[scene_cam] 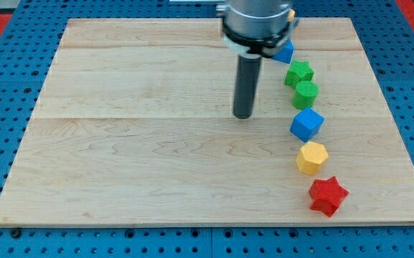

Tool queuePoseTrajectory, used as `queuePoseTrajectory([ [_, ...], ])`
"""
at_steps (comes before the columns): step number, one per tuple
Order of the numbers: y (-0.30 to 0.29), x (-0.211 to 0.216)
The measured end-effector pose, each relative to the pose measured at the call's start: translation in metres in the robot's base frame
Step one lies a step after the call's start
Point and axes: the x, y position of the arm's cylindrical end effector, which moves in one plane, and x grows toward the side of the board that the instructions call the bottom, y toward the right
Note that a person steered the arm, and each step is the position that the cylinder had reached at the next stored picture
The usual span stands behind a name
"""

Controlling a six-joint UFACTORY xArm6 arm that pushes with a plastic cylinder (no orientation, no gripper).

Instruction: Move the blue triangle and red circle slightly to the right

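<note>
The blue triangle (286, 52) lies near the view's top right, partly hidden behind the arm's head. No red circle shows; the arm may be covering it. My tip (243, 115) rests on the wooden board (135, 143), below and to the left of the blue triangle and well apart from it. It touches no block; the nearest is the green circle (306, 94), to its right.
A curved line of blocks runs down the right side: green star (299, 72), green circle, blue cube (307, 125), yellow hexagon (311, 157), red star (328, 196). A sliver of a yellow block (291, 14) peeks out beside the arm at the top.
</note>
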Motion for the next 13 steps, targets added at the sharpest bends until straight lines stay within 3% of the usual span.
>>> queuePoseTrajectory([
  [2,-0.054,0.000],
  [4,-0.057,-0.008],
  [5,-0.051,-0.008],
  [7,0.035,-0.020],
  [9,-0.021,-0.087],
  [10,0.002,-0.145],
  [12,0.088,-0.153],
  [13,0.040,-0.153],
])
